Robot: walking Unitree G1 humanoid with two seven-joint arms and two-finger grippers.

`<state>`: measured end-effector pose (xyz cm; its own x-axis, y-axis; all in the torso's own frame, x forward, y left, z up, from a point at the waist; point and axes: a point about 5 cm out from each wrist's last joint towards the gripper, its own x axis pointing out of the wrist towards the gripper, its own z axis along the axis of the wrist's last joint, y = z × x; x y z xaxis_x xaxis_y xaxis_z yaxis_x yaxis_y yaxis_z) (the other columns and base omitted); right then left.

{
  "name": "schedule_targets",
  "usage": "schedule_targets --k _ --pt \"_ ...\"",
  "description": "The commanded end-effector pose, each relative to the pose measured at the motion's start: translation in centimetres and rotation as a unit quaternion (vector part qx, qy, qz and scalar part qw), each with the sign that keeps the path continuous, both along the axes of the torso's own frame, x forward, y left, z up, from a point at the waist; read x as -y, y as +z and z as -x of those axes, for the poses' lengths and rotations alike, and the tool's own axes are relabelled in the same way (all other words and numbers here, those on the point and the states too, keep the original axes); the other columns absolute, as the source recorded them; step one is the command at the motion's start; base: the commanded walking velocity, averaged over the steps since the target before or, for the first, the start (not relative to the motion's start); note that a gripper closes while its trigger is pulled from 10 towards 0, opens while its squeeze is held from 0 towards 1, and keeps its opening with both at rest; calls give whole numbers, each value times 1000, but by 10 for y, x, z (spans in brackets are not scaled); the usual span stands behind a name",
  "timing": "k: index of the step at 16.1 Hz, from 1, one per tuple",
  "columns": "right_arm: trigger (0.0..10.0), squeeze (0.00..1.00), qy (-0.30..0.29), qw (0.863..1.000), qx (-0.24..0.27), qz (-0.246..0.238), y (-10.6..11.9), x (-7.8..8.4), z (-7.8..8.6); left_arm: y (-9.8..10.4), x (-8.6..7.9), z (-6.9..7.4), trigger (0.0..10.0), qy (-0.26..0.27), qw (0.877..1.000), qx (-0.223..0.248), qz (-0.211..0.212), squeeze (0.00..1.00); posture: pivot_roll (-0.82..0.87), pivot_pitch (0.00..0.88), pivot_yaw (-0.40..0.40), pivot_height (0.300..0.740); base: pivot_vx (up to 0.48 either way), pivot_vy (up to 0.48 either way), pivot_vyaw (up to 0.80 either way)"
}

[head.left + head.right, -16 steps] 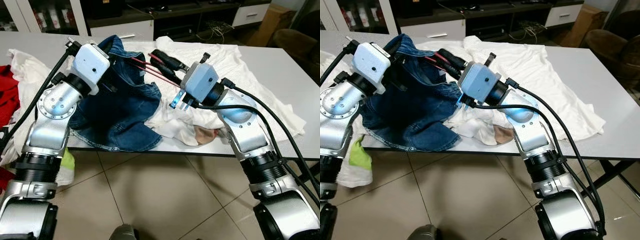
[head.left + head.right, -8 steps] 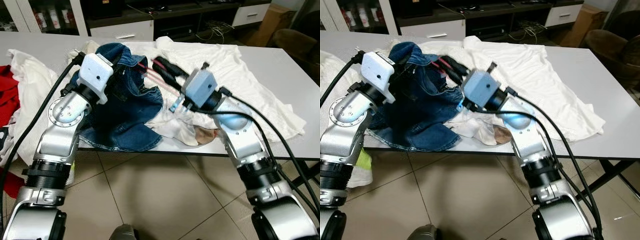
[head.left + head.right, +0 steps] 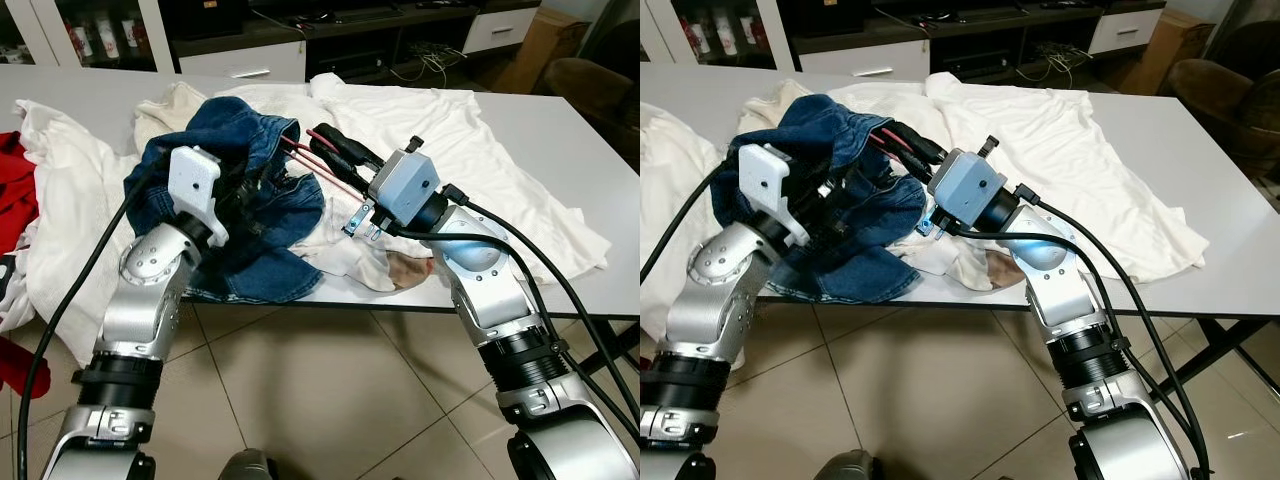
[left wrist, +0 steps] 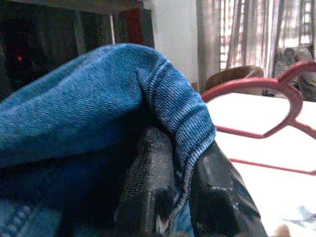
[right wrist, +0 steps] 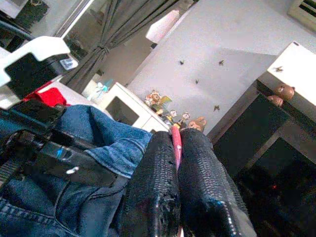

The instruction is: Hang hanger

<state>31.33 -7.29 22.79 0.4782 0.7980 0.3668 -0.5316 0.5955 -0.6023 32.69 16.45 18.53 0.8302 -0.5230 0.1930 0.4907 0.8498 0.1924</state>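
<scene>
A blue denim garment (image 3: 240, 130) lies bunched on the white table (image 3: 560, 130), draped partly over a thin red hanger (image 3: 312, 166). My left gripper (image 4: 180, 148) is shut on a folded denim hem (image 4: 168, 98), at the garment's opening beside the hanger. The hanger's red wire loop (image 4: 256, 89) shows past that hem. My right gripper (image 3: 325, 137) reaches in from the right and is shut on the hanger, whose red wire (image 5: 175, 134) is pinched between its black fingers. The hanger's far end is hidden inside the denim.
White garments (image 3: 470, 130) spread over most of the table, with more white cloth (image 3: 70, 190) at the left and a red cloth (image 3: 12, 190) at the left edge. The table's front edge (image 3: 400, 305) runs above a tiled floor. Dark cabinets stand behind.
My left arm has dropped and swung toward the table's front, dragging the denim down with it. The right gripper has kept the hanger in about the same place.
</scene>
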Motion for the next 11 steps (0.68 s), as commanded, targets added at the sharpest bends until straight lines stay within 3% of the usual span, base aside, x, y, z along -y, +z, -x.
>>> schedule_targets --k 1,2,4,8,9,11 --pt "10000 0 1 1000 9 -2 3 1 2 3 3 1 10000 -7 1000 4 -13 1000 182 0 -20 740 0 0 0" --pt "10000 0 -1 1000 8 1 1 2 2 7 2 3 10000 -11 998 18 -66 0 185 0 -21 740 0 0 0" --pt "10000 0 -13 1000 6 3 -1 3 0 15 -1 11 10000 -33 993 30 -114 0 188 0 -19 740 0 0 0" --pt "10000 0 -33 999 0 5 -6 5 -4 35 -26 19 10000 -23 986 61 -151 0 195 0 -18 740 0 0 0" --pt "10000 0 -33 999 -2 6 -7 5 -4 37 -30 19 10000 -19 987 59 -151 1000 195 0 -18 740 0 0 0" --pt "10000 0 -31 999 -5 13 -10 4 -3 41 -37 25 10000 -39 983 45 -173 1000 196 0 -21 740 0 0 0"
